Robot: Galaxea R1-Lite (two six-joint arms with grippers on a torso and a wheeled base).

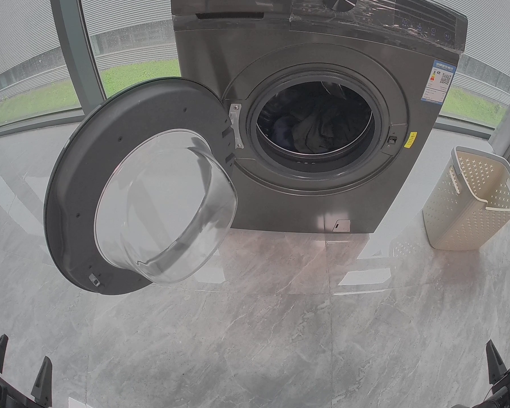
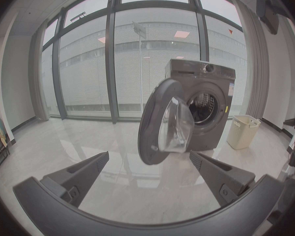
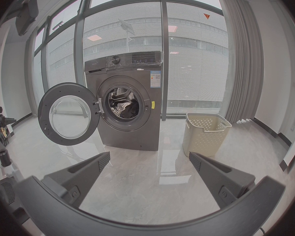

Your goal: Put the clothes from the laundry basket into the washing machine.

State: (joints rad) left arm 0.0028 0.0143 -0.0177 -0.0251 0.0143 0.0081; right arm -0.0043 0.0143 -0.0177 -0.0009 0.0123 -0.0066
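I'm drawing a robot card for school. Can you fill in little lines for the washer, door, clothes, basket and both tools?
washer: grey, front-loading, facing the robot
door: swung wide open, toward the robot's left
clothes: dark, lying inside the drum
basket: cream, upright on the floor, to the robot's right of the washer; no clothes seen in it
left tool: open, holding nothing
right tool: open, holding nothing
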